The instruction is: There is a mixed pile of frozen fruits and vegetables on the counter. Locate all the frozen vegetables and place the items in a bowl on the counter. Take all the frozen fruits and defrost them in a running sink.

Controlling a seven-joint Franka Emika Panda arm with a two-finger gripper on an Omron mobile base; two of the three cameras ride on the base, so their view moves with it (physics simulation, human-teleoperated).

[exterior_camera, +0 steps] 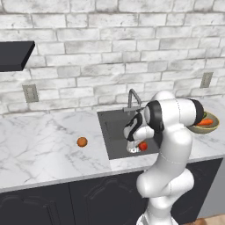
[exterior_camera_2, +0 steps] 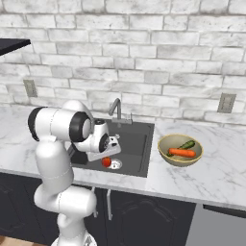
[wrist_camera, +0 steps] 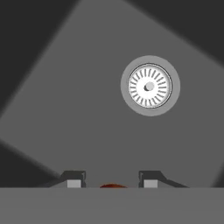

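Red apple (exterior_camera_2: 106, 162) is sitting between the gripper (wrist_camera: 112, 180) tips, low over the black sink (exterior_camera: 115, 125), so I'd say it's clamped on it, though only a sliver of red peeks out in the hand view. Drain (wrist_camera: 149, 85) lies just ahead of the fingers, with basin floor open all round and the walls well off. Faucet (exterior_camera: 133, 99) stands at the back edge, behind the hand. Carrot (exterior_camera_2: 182, 153) and green stick (exterior_camera_2: 186, 144) are already in the bowl (exterior_camera_2: 166, 143) on the table (exterior_camera: 39, 145), right of the sink. Orange fruit (exterior_camera: 81, 141) sits alone on the left side, well apart from the gripper, so that's probably next.
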